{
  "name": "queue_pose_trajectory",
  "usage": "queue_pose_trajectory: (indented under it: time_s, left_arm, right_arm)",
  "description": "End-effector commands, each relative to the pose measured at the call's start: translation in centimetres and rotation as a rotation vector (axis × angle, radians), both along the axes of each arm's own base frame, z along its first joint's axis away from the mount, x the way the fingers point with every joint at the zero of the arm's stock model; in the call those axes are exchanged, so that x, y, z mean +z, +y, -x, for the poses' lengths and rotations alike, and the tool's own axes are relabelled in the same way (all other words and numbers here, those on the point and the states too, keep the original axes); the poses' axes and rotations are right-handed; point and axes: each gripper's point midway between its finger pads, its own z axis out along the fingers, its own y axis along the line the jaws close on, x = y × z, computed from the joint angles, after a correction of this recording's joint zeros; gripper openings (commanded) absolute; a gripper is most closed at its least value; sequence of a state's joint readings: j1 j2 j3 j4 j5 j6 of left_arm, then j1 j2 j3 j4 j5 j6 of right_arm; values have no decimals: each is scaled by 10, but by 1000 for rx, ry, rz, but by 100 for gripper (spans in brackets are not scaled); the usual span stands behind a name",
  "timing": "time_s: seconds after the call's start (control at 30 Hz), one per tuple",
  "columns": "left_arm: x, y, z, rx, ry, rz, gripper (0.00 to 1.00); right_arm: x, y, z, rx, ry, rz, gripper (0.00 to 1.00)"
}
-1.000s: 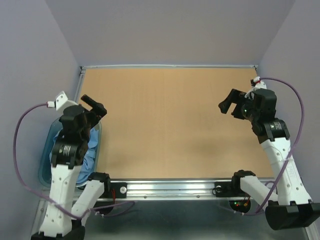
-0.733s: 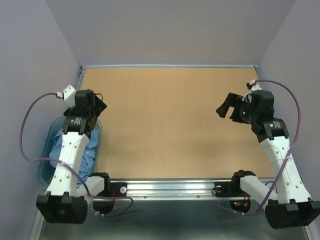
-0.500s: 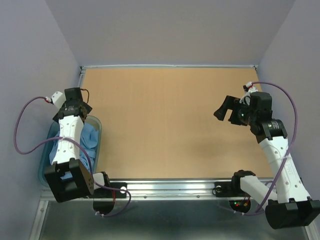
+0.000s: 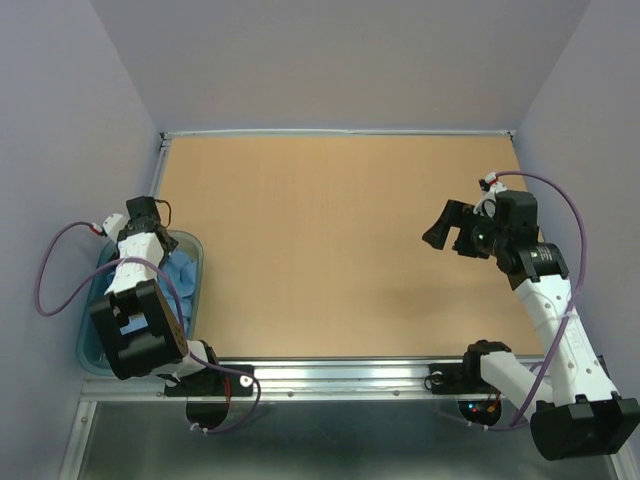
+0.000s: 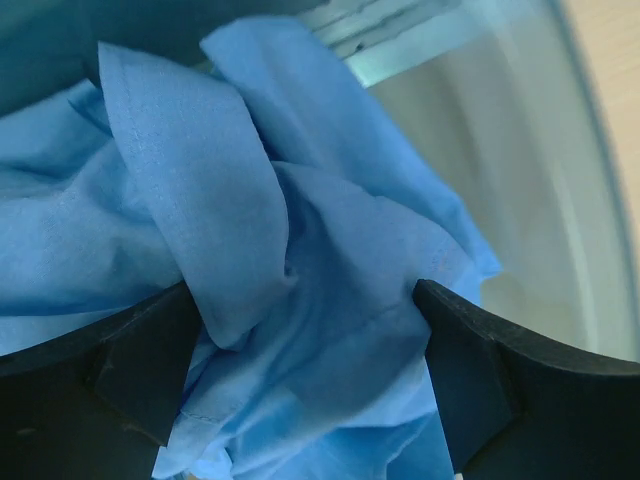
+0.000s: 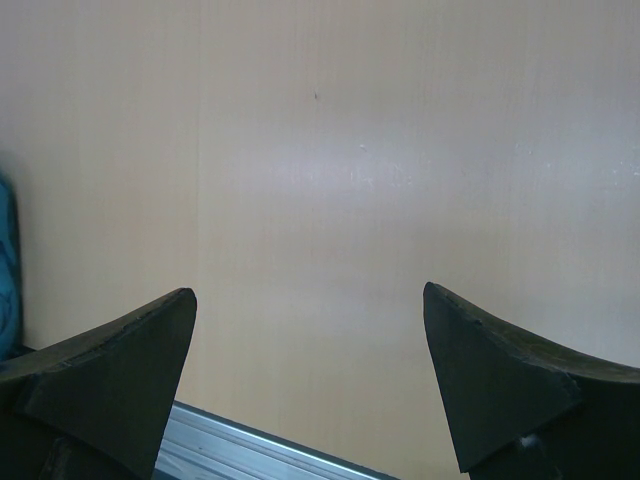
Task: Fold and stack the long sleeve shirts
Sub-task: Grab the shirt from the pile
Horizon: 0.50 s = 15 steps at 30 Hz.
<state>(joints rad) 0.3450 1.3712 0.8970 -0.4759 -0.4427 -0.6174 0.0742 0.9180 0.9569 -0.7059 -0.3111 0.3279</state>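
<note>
- I see the tan surface (image 4: pixel 330 250), with a clear bluish tub (image 4: pixel 196 275) off its left edge.
- The light blue shirt (image 5: pixel 230 200) lies crumpled in the tub; I can't tell its long axis or heading.
- Left pincer (image 5: pixel 302 300): wide, straddling a fold.
- Right pincer (image 4: pixel 450 232): wide, over the surface.
</note>
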Motion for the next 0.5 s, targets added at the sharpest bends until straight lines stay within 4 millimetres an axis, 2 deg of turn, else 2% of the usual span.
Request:
queue_pose_trajectory:
  time_s: [0.0, 0.07, 0.1, 0.17, 0.2, 0.27, 0.3, 0.4, 0.43, 0.47]
  left_arm:
    - [-16, 6, 14, 35, 44, -8, 96]
    - [-17, 6, 16, 38, 46, -9, 89]
    - [-17, 7, 16, 45, 42, -13, 75]
    - [-14, 8, 18, 53, 37, -18, 60]
    - [-11, 9, 19, 58, 31, -28, 46]
    - [-5, 10, 21, 63, 26, -40, 34]
    - [6, 13, 19, 68, 0, -59, 26]
    - [36, 17, 15, 65, -56, -97, 13]
    - [82, 16, 9, 53, -190, -133, 1]
    - [99, 15, 6, 43, -235, -146, 0]
  right_arm:
    - [1, 2, -4, 22, -44, 10, 100]
    - [0, 1, -3, 18, -43, 13, 100]
    - [0, 0, -4, 12, -45, 17, 100]
    - [0, -1, -5, 9, -45, 20, 100]
    - [0, -1, -5, 8, -47, 22, 100]
    - [2, -1, -5, 10, -51, 20, 100]
    - [4, 0, -5, 11, -54, 15, 100]
    - [9, 2, -4, 15, -68, 5, 100]
    - [14, 2, -3, 15, -80, -4, 100]
    - [15, 3, -3, 15, -81, -6, 100]
